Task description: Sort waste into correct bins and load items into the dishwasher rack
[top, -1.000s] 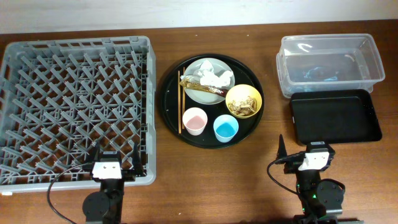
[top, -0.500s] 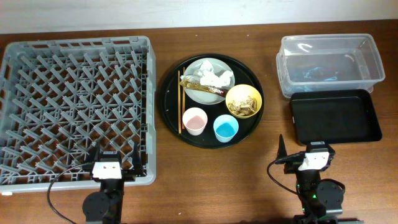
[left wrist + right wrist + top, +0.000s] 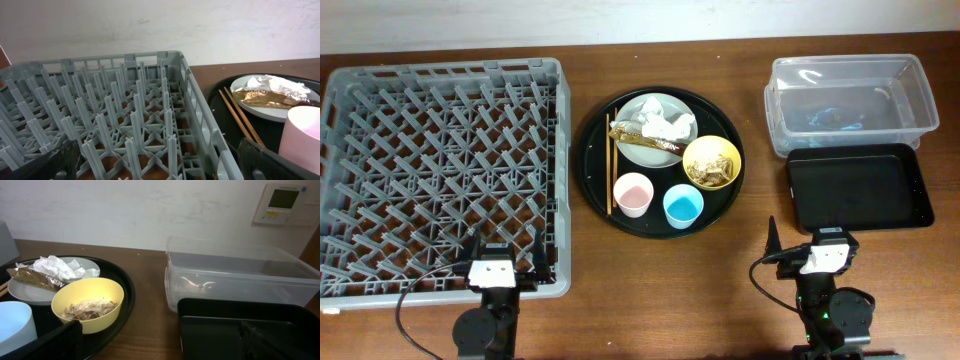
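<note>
I am holding my left gripper (image 3: pixel 505 248) and right gripper (image 3: pixel 810 242) spread wide and empty, toward the table's 6 o'clock edge. The crumpled napkin (image 3: pixel 665 127) is lying on the grey plate (image 3: pixel 655 102) at 12 o'clock of the round black tray (image 3: pixel 595 172), touching the wrapper strip (image 3: pixel 645 141). I am thinking it best to come down on the napkin's peak, pinching paper only.

Napkin (image 3: pixel 667 126), wrapper (image 3: pixel 645 141) on grey plate (image 3: pixel 660 102); scraps (image 3: pixel 710 173) in yellow bowl (image 3: pixel 712 143).
</note>
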Robot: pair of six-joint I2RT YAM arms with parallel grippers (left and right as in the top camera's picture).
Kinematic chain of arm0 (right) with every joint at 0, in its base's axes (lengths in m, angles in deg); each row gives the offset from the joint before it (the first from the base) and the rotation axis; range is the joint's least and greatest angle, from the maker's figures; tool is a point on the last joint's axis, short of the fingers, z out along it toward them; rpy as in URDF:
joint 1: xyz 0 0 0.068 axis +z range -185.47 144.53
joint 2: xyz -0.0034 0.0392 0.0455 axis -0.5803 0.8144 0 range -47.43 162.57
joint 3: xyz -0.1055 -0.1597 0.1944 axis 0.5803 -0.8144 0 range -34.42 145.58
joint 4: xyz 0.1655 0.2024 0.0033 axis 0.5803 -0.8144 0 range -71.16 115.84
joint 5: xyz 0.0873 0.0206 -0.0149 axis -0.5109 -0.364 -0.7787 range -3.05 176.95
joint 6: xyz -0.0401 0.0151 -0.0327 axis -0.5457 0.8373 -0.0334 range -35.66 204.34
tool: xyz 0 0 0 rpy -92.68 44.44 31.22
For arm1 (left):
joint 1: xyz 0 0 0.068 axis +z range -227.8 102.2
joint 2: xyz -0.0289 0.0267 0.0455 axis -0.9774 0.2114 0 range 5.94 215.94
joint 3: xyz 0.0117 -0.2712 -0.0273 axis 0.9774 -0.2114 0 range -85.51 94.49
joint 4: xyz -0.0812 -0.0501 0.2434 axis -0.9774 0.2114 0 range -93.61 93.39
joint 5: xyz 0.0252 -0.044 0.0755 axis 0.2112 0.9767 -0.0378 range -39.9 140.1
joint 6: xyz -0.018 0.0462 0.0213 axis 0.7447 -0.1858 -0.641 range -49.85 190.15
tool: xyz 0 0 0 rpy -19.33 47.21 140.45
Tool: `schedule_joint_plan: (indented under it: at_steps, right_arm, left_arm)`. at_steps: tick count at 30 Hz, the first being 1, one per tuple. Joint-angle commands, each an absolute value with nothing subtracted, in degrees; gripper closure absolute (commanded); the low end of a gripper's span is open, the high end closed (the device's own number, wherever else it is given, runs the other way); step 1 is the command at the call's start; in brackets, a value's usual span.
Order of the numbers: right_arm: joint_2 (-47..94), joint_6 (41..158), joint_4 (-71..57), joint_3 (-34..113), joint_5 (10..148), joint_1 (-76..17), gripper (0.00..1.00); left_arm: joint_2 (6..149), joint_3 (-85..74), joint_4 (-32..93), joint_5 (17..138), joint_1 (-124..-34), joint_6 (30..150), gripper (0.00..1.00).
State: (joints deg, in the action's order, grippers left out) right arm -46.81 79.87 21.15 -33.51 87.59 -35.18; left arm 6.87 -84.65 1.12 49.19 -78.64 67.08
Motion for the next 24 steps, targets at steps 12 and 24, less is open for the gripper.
schedule_joint_plan:
  at_steps: [12, 24]
  right_arm:
    - [-47.1, 80.3, 25.8, -30.7, 83.5, -35.5, 0.02]
    - [-31.4, 80.2, 17.8, -9.5, 83.5, -35.5, 0.02]
  left_arm:
    - [6.3, -84.5, -0.1, 52.3, -78.9, 66.2, 0.0]
    - [24.6, -63.4, 5.6, 54.2, -78.9, 62.1, 0.0]
